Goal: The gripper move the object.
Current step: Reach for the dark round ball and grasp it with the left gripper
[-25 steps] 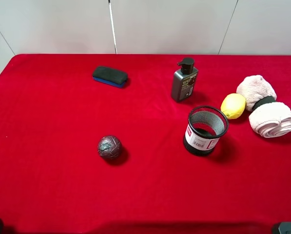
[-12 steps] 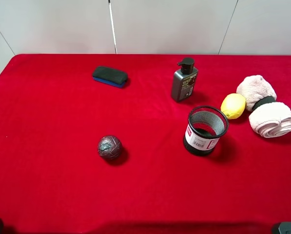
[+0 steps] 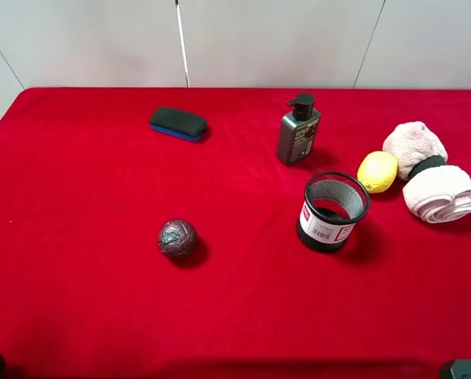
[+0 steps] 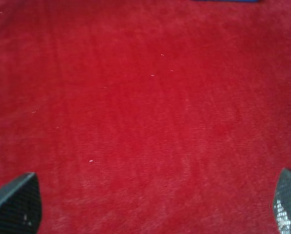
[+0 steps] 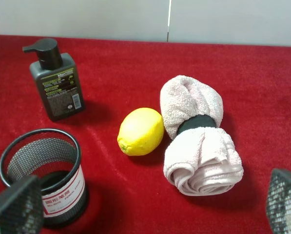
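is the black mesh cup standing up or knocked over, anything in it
Upright, apparently empty: the mesh cup stands on its base, mouth up, and the right wrist view shows only dark bottom inside.

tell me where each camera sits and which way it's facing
exterior high: mounted high, looking down on the red table with the ball; only dark robot parts at the bottom corners.
left wrist: close over the table; left gripper open.
right wrist: low, facing lemon, bottle, cup, towels; right gripper open.
shared: exterior high and right wrist both show those four.
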